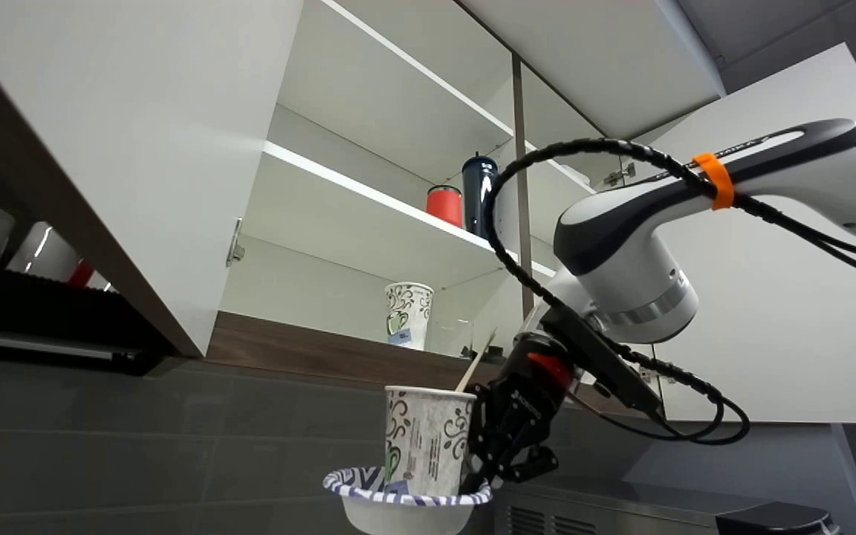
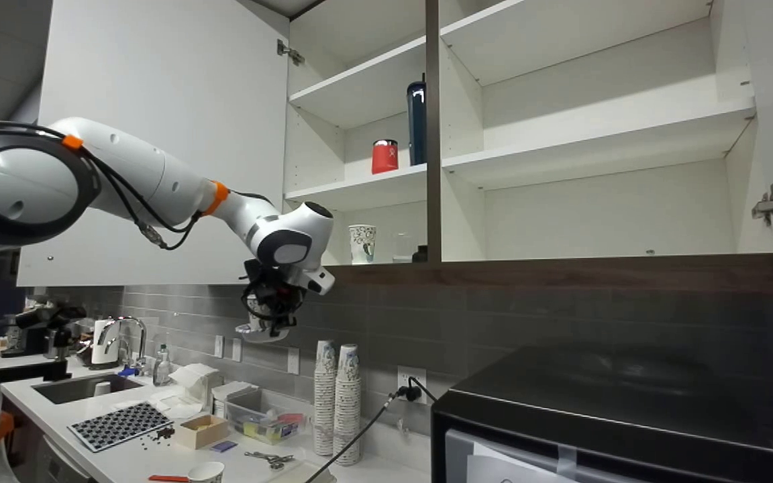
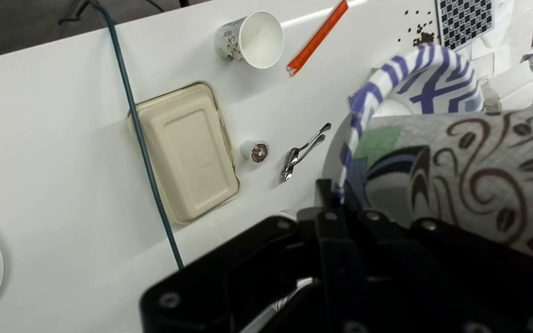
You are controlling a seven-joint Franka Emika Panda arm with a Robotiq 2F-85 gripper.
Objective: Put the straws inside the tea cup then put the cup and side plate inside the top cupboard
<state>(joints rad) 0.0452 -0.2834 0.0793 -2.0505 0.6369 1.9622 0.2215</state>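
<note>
The tea cup [image 1: 428,446], a white paper cup with dark swirls, stands in the side plate [image 1: 407,517], a deep bowl-like plate with a blue-and-white rim. A pale straw [image 1: 478,360] sticks out above the cup's rim. In the wrist view my gripper [image 3: 338,192] is shut on the rim of the side plate [image 3: 433,90], with the tea cup [image 3: 470,175] close beside the fingers. Plate and cup hang in the air, roughly level, below the top cupboard's brown bottom edge [image 1: 309,351]. The cupboard [image 2: 594,272] stands open. The plate's inside bottom is hidden.
Another patterned cup [image 1: 408,316] stands on the cupboard's bottom level, beside a clear glass [image 2: 402,248]. A red tumbler [image 2: 384,156] and dark bottle [image 2: 417,123] stand on the shelf above. Open doors [image 1: 770,260] flank it. Cup stacks [image 2: 336,402] and a black appliance [image 2: 601,402] stand below.
</note>
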